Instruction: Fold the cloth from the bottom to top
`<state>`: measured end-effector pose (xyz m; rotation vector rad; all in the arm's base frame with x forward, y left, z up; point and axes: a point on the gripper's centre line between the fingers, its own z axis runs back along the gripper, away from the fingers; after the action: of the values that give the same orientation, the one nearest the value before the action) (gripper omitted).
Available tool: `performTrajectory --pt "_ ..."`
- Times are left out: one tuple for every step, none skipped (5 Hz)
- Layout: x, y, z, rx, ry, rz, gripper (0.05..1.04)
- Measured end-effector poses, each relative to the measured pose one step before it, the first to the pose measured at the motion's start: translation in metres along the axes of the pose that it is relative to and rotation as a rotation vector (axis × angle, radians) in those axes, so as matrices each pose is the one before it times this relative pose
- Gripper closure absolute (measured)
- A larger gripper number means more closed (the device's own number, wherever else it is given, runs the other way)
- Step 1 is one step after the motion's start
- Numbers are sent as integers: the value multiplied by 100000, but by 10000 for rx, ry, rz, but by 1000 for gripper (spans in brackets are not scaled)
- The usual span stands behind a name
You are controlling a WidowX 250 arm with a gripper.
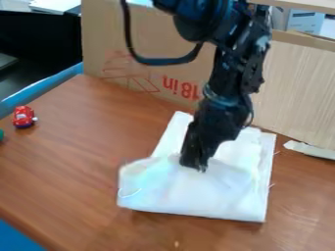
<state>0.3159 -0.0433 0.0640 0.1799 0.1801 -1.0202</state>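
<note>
The black gripper [194, 165] hangs down over the middle of the white cloth [196, 193], its tip at the cloth's surface. The cloth lies on the wooden table with its lower part bunched and raised around the gripper's tip. A flatter part of it extends behind the arm toward the cardboard, and its lower left corner bulges up a little. Whether the tip holds any fabric cannot be made out.
A small red toy car [24, 117] stands at the far left of the table [85, 162], with a green object [1, 135] at the left edge. Cardboard panels [147, 63] stand along the back. A whitish strip [311, 150] lies at the right.
</note>
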Motion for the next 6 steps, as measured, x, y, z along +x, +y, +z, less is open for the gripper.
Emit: performTrajectory --pt "394 1962 823 -280 -10 69 1027" --pt "361 1640 784 -217 -18 80 1027" --pt "697 1498 937 63 -72 10 1027" --pt "1115 1438 139 111 13 146 1027" --pt "1565 2103 -1326 -250 210 110 1027" --pt "995 1731 -189 -138 88 252 1027"
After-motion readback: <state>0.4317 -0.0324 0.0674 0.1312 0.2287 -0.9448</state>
